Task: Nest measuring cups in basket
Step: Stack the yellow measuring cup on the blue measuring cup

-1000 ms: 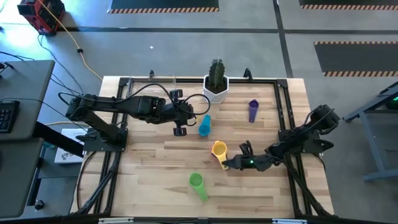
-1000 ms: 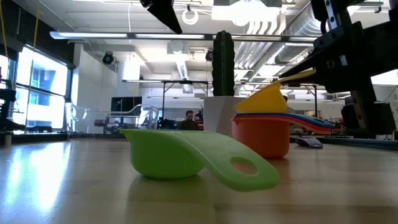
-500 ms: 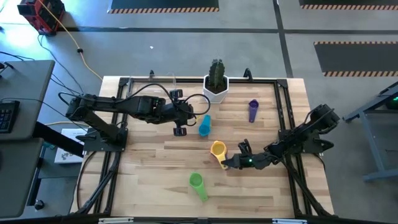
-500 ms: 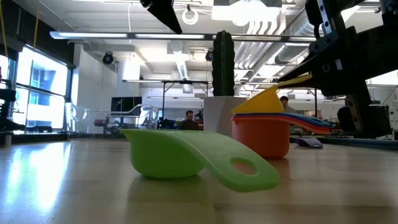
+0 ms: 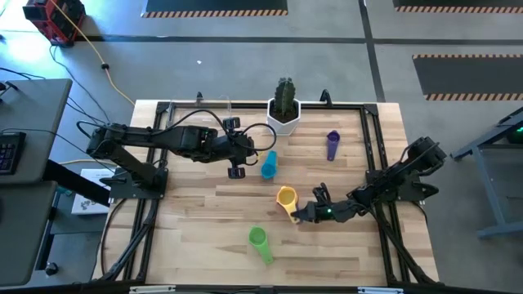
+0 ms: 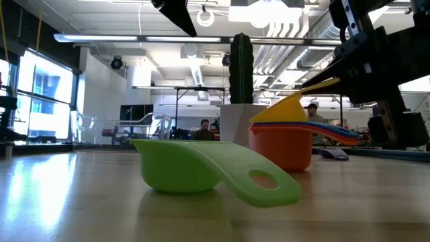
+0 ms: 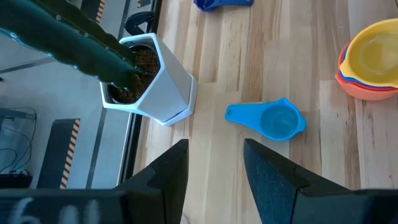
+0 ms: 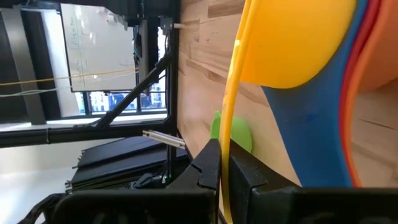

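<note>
Right tool [image 5: 304, 214] pinches the yellow cup's [image 5: 286, 196] handle, which points toward it.

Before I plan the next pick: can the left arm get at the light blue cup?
Probably yes. The left gripper hovers open just beside the light blue cup, which lies alone on bare table. The cactus pot stands behind it, not between them.
</note>
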`<state>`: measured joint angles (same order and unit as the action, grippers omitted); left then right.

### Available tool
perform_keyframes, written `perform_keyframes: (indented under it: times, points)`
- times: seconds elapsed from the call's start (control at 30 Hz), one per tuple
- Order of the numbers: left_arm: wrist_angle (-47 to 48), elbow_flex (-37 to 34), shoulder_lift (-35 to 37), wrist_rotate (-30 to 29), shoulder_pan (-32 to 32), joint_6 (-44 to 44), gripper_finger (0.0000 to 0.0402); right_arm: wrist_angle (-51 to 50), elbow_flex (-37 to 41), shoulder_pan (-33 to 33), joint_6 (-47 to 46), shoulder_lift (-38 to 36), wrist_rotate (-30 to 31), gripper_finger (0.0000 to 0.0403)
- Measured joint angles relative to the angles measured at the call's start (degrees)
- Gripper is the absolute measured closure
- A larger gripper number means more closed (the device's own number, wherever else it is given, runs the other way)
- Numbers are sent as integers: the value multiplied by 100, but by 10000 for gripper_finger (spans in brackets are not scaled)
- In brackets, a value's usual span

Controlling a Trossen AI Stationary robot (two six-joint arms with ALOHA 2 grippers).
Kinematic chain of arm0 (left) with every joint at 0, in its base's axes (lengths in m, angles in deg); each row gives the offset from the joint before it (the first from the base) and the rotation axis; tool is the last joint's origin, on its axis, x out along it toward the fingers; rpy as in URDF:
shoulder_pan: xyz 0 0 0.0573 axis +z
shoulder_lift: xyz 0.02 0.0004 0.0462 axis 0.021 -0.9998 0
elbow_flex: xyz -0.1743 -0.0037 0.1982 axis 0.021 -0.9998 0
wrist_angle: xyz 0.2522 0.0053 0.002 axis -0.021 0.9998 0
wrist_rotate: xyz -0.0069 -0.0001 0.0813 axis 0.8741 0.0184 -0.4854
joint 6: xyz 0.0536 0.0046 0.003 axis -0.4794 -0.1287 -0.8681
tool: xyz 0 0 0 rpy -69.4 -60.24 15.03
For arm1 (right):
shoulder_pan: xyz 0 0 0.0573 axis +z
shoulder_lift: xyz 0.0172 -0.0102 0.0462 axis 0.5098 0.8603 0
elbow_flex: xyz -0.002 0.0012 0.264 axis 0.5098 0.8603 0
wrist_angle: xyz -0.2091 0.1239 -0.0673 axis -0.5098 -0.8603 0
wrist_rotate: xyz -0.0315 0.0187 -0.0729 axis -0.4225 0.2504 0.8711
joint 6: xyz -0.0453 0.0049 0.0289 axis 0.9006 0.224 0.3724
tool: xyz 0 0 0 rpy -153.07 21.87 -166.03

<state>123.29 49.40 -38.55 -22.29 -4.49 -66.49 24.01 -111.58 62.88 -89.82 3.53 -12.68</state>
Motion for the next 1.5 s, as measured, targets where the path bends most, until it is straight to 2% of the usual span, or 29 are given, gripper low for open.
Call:
perform_keyframes:
  times: [0.27, 0.63, 1.13, 1.33, 1.5]
  points:
    - [0, 0, 0, 0, 0, 5, 259, -38, 0, 0, 41, 0, -23, 397]
    - [0, -2, 2, 0, 0, 7, 259, -173, 0, -2, -244, 0, -82, 323]
    - [0, -2, 2, 0, 0, 4, 259, -272, 0, 3, -841, -207, -93, 321]
    - [2, -2, 2, 2, 0, 0, 259, -1083, 0, 4, -1177, -422, -205, 321]
    - [2, -2, 1, 1, 0, -7, 259, -1323, 0, 4, -1158, -687, -202, 321]
